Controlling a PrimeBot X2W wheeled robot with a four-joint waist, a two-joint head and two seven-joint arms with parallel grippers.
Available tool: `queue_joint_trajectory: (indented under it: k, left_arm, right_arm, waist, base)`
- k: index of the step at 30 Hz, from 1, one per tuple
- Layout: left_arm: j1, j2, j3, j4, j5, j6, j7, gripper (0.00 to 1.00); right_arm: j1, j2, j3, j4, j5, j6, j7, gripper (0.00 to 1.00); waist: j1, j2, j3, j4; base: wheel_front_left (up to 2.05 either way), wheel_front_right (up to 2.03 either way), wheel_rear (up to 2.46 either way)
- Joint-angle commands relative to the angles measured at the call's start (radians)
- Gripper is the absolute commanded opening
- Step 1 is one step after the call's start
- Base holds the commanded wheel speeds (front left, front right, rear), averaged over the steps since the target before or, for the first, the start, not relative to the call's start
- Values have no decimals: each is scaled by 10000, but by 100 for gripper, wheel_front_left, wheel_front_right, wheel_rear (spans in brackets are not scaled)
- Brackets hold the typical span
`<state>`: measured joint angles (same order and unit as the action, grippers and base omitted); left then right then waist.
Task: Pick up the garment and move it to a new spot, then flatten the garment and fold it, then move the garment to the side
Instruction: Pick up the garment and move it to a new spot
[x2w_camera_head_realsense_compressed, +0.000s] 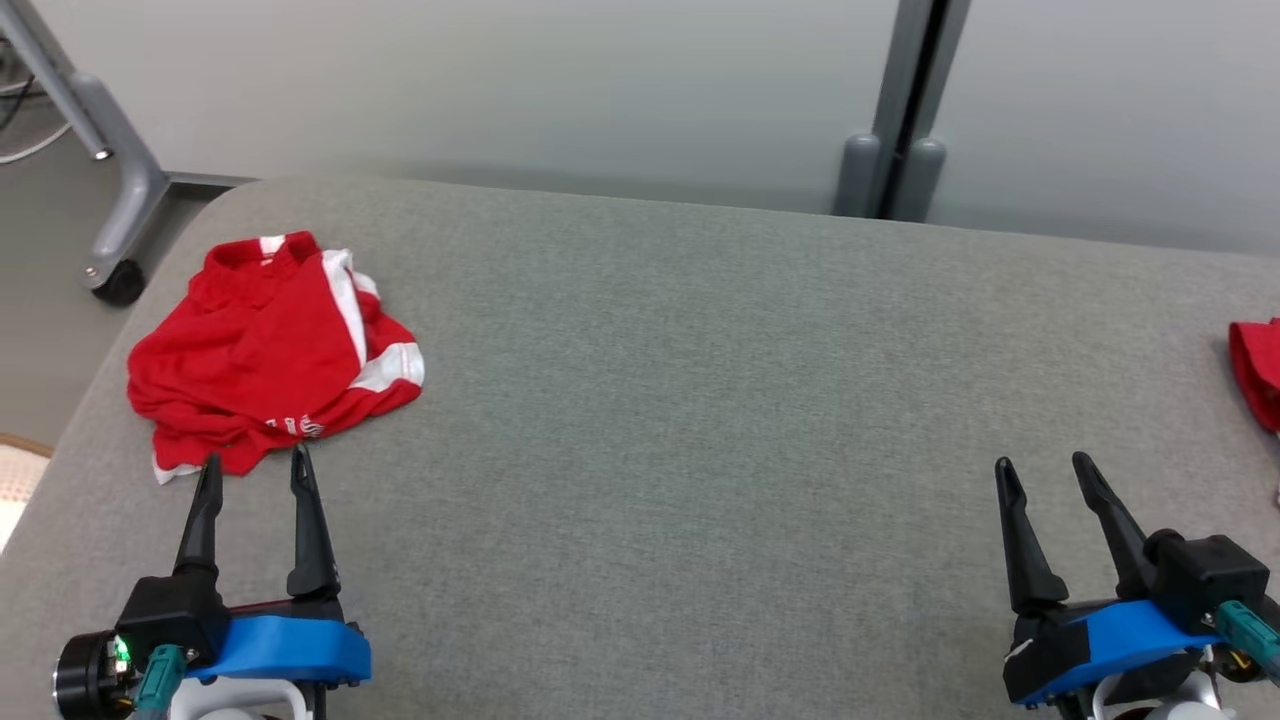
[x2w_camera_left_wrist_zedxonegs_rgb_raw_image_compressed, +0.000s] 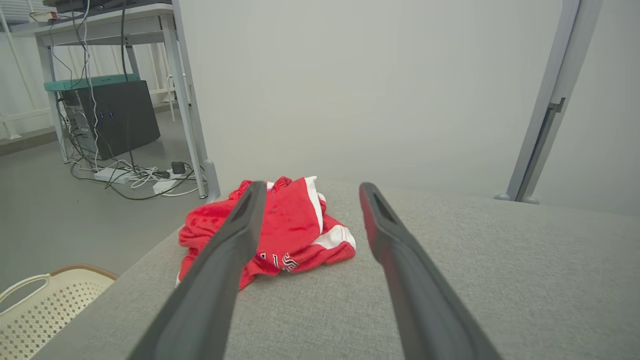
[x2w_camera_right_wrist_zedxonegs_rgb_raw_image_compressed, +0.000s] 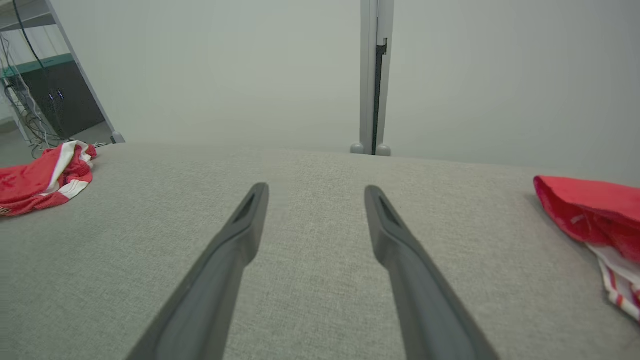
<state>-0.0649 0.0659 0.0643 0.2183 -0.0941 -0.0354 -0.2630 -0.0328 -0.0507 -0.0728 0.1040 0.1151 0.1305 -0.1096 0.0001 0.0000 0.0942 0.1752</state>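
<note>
Crumpled red garment (x2w_camera_head_realsense_compressed: 265, 350) at the table's (x2w_camera_head_realsense_compressed: 700, 400) left end, lying just ahead of the fingertips of the nearer left gripper (x2w_camera_head_realsense_compressed: 256, 458); it and the right gripper (x2w_camera_head_realsense_compressed: 1042, 462) are spread wide, empty.

Robot lab or test room, not home; work table (x2w_camera_head_realsense_compressed: 700, 400) covered in plain grey cloth; blank pale partition panels (x2w_camera_head_realsense_compressed: 600, 90) behind, joined by grey post (x2w_camera_head_realsense_compressed: 905, 100); castor (x2w_camera_head_realsense_compressed: 120, 283) on frame leg; desk (x2w_camera_left_wrist_zedxonegs_rgb_raw_image_compressed: 100, 20) strung with loose cables (x2w_camera_left_wrist_zedxonegs_rgb_raw_image_compressed: 90, 60), black computer case (x2w_camera_left_wrist_zedxonegs_rgb_raw_image_compressed: 120, 117) below; power strip (x2w_camera_left_wrist_zedxonegs_rgb_raw_image_compressed: 112, 174) on bare floor; perforated plastic basket (x2w_camera_left_wrist_zedxonegs_rgb_raw_image_compressed: 35, 310) beside table.
</note>
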Motion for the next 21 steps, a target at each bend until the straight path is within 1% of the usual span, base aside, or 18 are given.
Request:
queue_joint_trajectory:
  k: [1, 7, 13, 17, 21]
  left_arm:
    - [-58, 64, 68, -39, -3, 31, -23, 100]
    - [-27, 66, 109, -103, -65, 88, -24, 100]
    - [29, 53, 230, -171, -111, 153, -24, 100]
    - [93, 51, 345, -196, -171, 185, -24, 100]
    - [157, 46, 418, -275, -185, 234, -24, 100]
  right_arm:
    - [-138, 3, 24, 11, -27, 6, 32, 100]
    - [-296, 2, 140, 66, -113, 6, 70, 100]
    - [-448, -106, 267, 101, -165, 6, 86, 100]
    - [-463, -135, 313, 139, -176, 6, 100, 100]
    - [-470, -143, 326, 147, -188, 6, 105, 100]
  waist:
    - [-1, 0, 181, 310]
    - [-1, 0, 322, 1123]
    - [-1, 0, 466, 1789]
    - [-1, 0, 520, 2091]
    - [-1, 0, 573, 2221]
  base:
    - [0, 0, 0]
    - [0, 0, 0]
    - [0, 0, 0]
    - [0, 0, 0]
    - [0, 0, 0]
